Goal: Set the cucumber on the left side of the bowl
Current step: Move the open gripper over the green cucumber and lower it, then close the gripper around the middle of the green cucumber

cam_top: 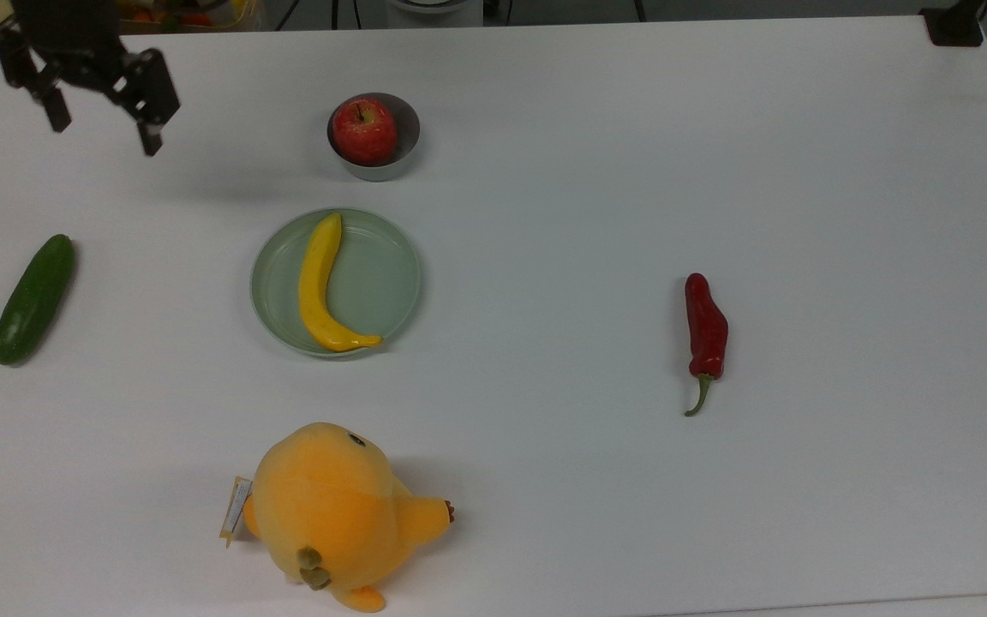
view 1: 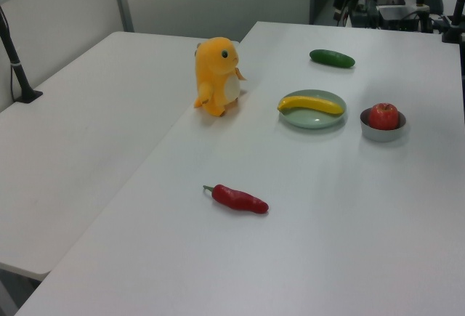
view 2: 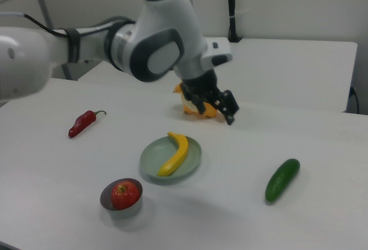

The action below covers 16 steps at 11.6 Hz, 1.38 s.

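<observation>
plush toy [view 2: 198, 107]: mostly hidden behind the tool [view 2: 215, 109] in the right view
arm [view 2: 86, 43]: cut off at the right view's left edge

No legible txt; plush toy [cam_top: 335, 512] tag's print too small to read.
</observation>
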Motion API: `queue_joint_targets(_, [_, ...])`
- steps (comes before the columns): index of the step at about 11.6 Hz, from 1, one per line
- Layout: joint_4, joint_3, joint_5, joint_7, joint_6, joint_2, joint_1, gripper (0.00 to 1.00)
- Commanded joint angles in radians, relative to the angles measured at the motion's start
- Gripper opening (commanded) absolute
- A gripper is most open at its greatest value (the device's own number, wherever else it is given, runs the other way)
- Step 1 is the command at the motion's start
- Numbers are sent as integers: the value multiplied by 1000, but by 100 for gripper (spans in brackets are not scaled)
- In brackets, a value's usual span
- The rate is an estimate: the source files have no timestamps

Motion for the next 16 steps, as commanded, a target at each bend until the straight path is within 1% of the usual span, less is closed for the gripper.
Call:
queue_joint_targets(1, [14,-30,-11,-15,184,113,-20,100])
queue_joint_targets(4, [16,-35,-12,-15,330,213,-62,100])
queue_joint_targets(7, [19,-35,-27,-12,433,296,-66,100])
queue_joint_targets(9, [19,-35,-44,-12,473,323,-80,100])
queue_joint_targets(11, [19,-35,-96,-9,520,359,-91,100])
queue_joint_targets(13, [19,-35,-129,-7,533,377,-106,100])
queue_joint_targets(15, [19,-35,-133,-6,575,411,-109,100])
queue_joint_targets(16, [19,-35,-133,-4,588,420,-109,97])
